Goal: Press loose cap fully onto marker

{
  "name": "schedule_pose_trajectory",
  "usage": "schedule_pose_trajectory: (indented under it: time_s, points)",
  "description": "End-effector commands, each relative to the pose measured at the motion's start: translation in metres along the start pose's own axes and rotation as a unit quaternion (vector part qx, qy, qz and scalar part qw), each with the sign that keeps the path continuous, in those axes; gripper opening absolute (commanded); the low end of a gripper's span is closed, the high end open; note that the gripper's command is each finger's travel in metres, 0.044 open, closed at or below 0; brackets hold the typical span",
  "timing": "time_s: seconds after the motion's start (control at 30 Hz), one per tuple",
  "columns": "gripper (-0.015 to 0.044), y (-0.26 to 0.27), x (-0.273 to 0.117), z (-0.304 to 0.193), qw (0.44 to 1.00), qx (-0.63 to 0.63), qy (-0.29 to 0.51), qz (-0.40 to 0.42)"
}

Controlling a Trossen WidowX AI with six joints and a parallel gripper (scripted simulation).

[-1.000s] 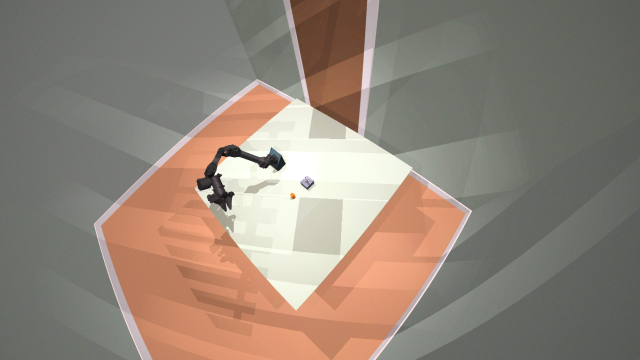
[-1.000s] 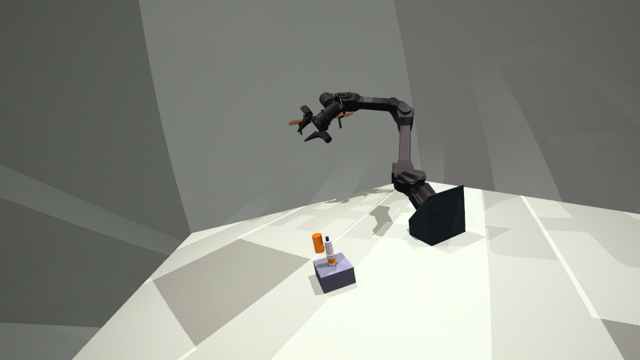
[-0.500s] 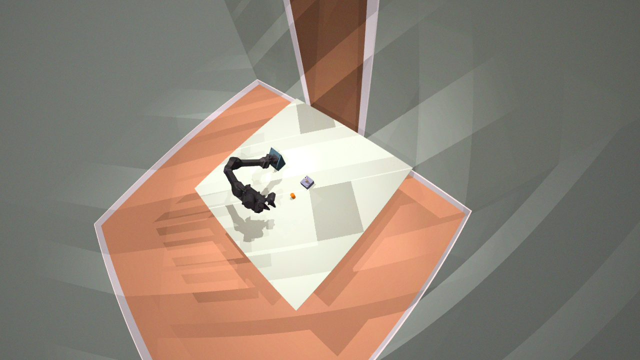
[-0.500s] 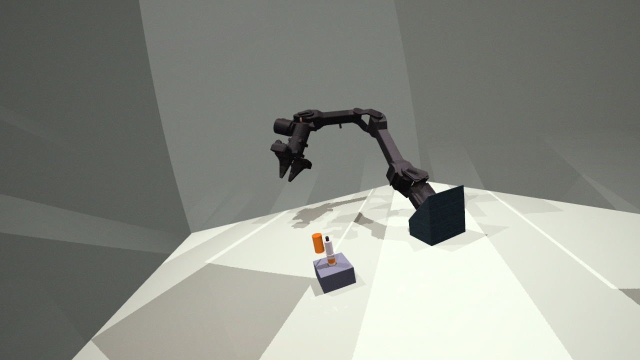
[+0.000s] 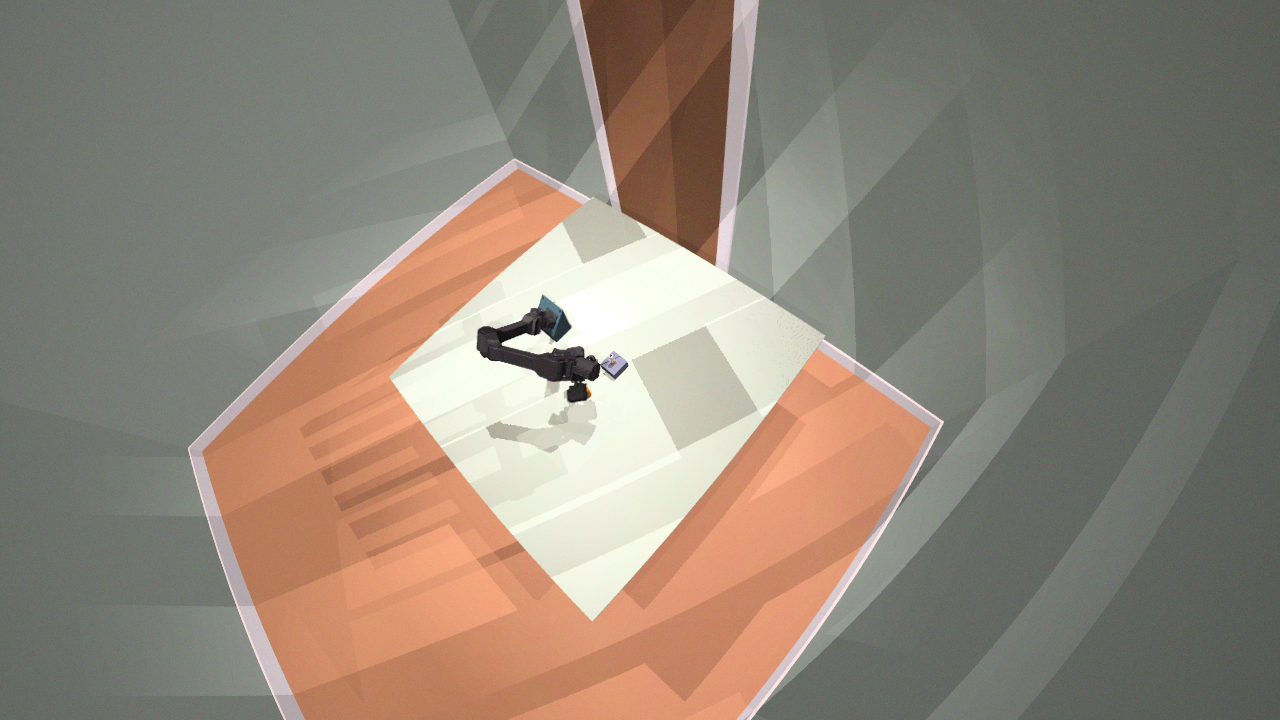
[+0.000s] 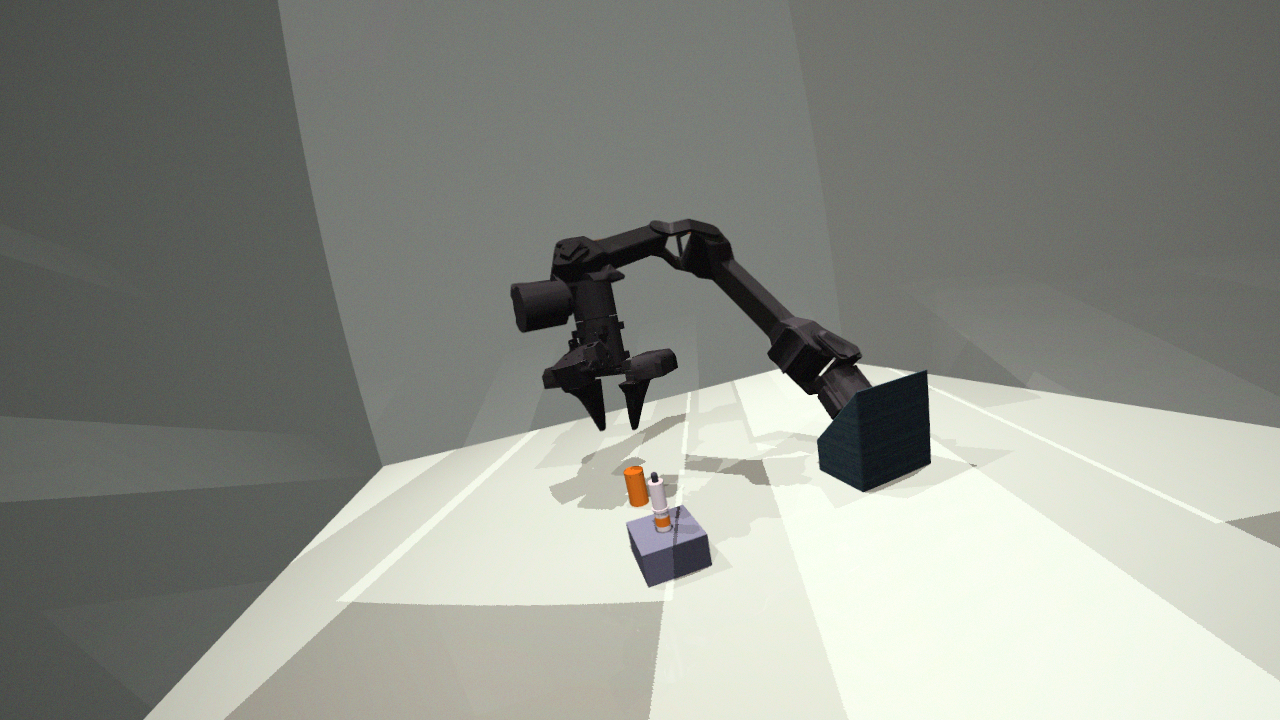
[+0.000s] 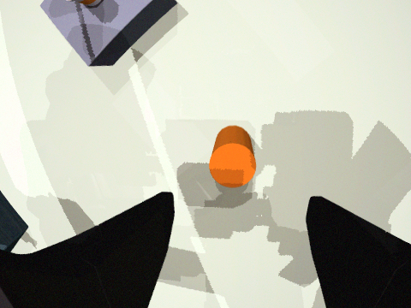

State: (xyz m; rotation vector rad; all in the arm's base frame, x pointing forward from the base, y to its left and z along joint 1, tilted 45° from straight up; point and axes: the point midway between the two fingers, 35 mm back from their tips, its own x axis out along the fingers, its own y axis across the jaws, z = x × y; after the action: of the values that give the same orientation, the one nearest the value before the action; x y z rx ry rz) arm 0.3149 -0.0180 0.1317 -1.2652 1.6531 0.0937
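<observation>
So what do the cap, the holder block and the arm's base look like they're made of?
The cap looks like smooth plastic, going by its even orange colour. The holder block seems matte plastic or painted material: flat lilac, no visible grain. The arm's base could be stained wood, since fine streaks run across its dark teal face.

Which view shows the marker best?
Exterior: the marker stands whole above the holder, dark tip uncapped. The top view shows it tiny, from above; the wrist view catches only a sliver at the upper edge.
</observation>
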Motion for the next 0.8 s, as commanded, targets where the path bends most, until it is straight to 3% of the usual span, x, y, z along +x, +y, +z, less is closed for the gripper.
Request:
schedule_pose_trajectory:
  time_s: [0.0,0.13,0.27,0.77]
  points:
    - [0.0243,0.005,0.002,-0.009,0.999,-0.046,0.018,-0.006]
    - [0.0243,0.005,0.004,-0.011,0.999,-0.046,0.018,-0.006]
    - [0.0243,0.004,0.035,-0.012,0.999,-0.046,0.018,-0.007]
    - [0.0243,0.003,0.059,-0.010,0.999,-0.045,0.018,-0.007]
